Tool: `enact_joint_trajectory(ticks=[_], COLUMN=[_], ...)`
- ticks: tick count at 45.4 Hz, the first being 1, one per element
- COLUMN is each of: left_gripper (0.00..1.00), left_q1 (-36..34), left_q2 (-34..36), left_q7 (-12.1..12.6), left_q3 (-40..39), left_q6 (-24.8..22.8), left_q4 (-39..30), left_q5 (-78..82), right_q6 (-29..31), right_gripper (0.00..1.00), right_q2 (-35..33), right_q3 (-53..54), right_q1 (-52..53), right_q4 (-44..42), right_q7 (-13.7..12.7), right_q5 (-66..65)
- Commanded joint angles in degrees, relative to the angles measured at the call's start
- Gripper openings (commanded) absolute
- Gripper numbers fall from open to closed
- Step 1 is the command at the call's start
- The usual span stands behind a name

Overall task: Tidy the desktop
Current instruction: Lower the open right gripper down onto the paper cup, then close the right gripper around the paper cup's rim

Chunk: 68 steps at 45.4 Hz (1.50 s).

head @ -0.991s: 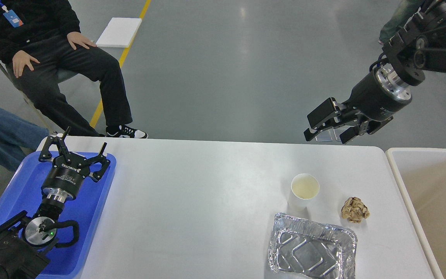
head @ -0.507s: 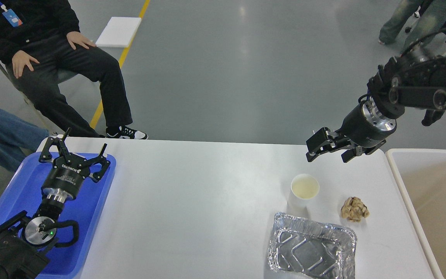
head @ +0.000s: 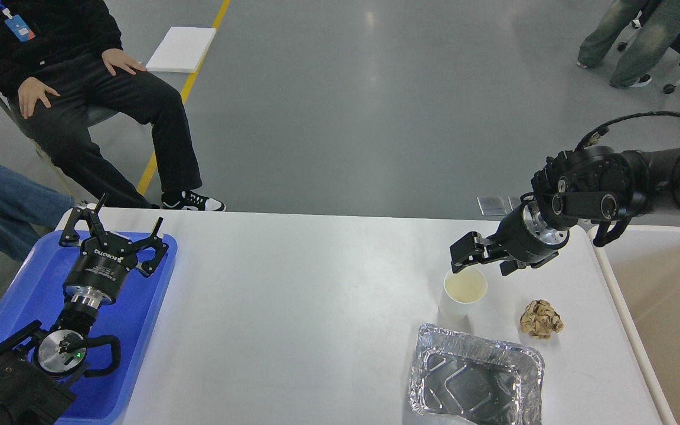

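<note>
Right gripper [head: 480, 258]: has dropped to just behind the paper cup [head: 463, 291], fingers spread.
Left gripper [head: 113, 236]: spread, unmoved, well left of cup.
Meaning: cup pickup from the desktop [head: 293, 307] looks imminent.

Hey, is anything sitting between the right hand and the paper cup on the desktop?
Nothing visible. The right hand hangs open just behind the cup's far rim, with no object between them. The crumpled paper lies off to the cup's right and the foil tray in front of it, both on the desktop.
</note>
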Motion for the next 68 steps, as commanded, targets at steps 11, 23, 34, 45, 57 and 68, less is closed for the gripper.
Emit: enact_joint_trajectory(ticks=[11,23,34,45,57,68], left_gripper=[0.99,0.99,0.99,0.99,0.99,0.99], left_q1=[0.04,0.04,0.04,0.04,-0.05,0.04], left_q2=[0.00,0.00,0.00,0.00,0.00,0.00], left_q7=[0.00,0.00,0.00,0.00,0.00,0.00], left_q3=[-0.01,-0.01,-0.01,-0.01,-0.01,-0.01], left_q6=[0.00,0.00,0.00,0.00,0.00,0.00], left_q4=[0.00,0.00,0.00,0.00,0.00,0.00], left_q5=[0.00,0.00,0.00,0.00,0.00,0.00], right_q6=[-4.98,-5.16,-5.24,-5.33,-6.30,-8.15], right_gripper=[1.00,1.00,1.00,1.00,0.99,0.97], right_q2=[1.35,2.05,1.61,1.96,1.96,2.05], right_q3=[3.03,3.03,3.56,3.74,4.35,5.23], right_q1=[-5.91,-11.10,-13.73,-17.95,-18.74,-19.01], right_q4=[-3.11,-10.57,-12.42,-15.50,-15.76,-15.50], right_q7=[-2.83,-3.09,-3.18,-3.18,-3.18,-3.27], right_q5=[0.86,0.60,-5.64,-5.82,-5.90,-5.55])
